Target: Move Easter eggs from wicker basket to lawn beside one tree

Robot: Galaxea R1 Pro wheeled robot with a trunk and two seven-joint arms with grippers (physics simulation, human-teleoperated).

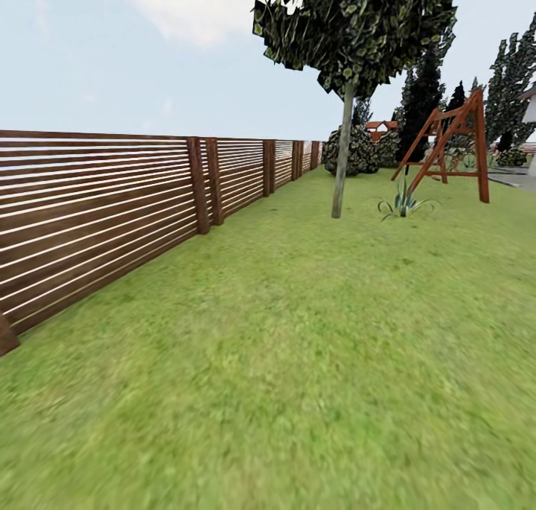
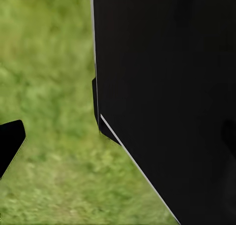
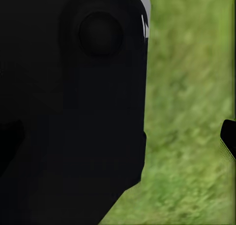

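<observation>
Eyes on the tree point(image 1: 342, 153) first: straight pale trunk, dark jagged crown, standing on the lawn point(image 1: 298, 361) well ahead of me and a little right of centre. That looks like a fair drop spot for the eggs. From the head camera I can find no basket and no eggs anywhere on the grass, so I judge I'm travelling, hunting for the basket, with no egg moved yet that I can confirm.

Beside the trunk sits a small spiky plant point(image 1: 403, 203), and further right a red-brown wooden swing frame point(image 1: 454, 149). The slatted brown fence point(image 1: 104, 212) runs along my left, back toward dark bushes point(image 1: 361, 151) at the far end.

Next move, I reckon: turn the base and sweep the lawn until the basket comes up.

The wrist cameras give me what the head doesn't: blurred grass close below, behind big black robot parts. Left wrist has a dark fingertip point(image 2: 10, 144) at the edge; right wrist another dark tip point(image 3: 228, 139). Whether either jaw is spread or clenched, I can't tell.
</observation>
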